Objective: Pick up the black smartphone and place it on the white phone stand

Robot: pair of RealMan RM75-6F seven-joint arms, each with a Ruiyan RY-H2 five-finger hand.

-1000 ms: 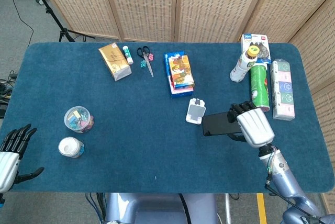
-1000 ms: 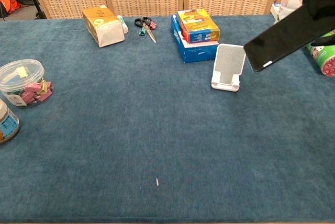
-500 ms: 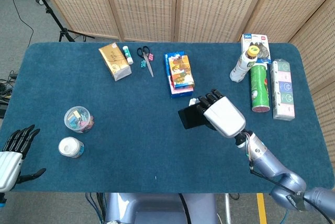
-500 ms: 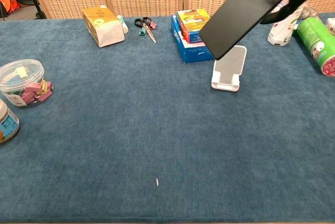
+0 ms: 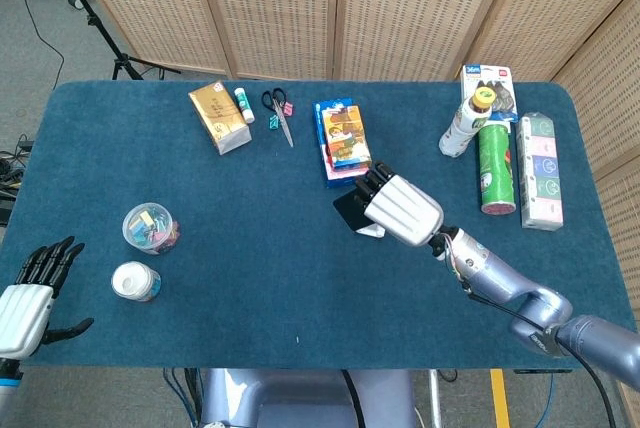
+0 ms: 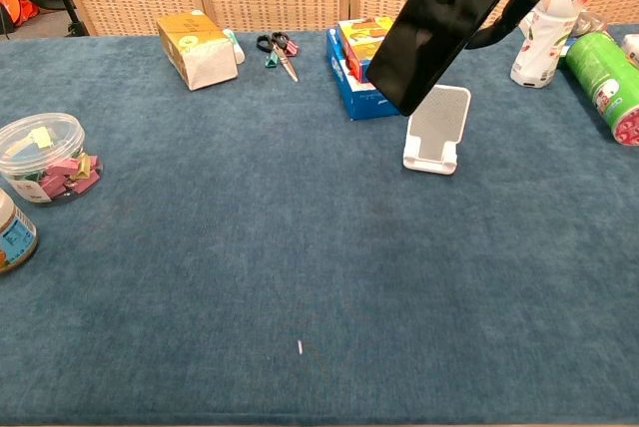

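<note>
Over the middle of the blue-carpeted worktop, the head view shows the robot's right hand gripping the flat black smartphone from above. It has swept leftward from the right side of the worktop in the last second, so it now covers most of the small white plastic phone stand. The left hand waits at the near left corner, fingers apart and holding nothing.

From the chest view, the smartphone hangs tilted, its lower corner just above and left of the stand, not yet touching it. The phone's slope has steepened toward the stand's backrest. That suggests transport is nearly done; what remains is lowering the bottom edge into the stand's lip and letting go.
</note>
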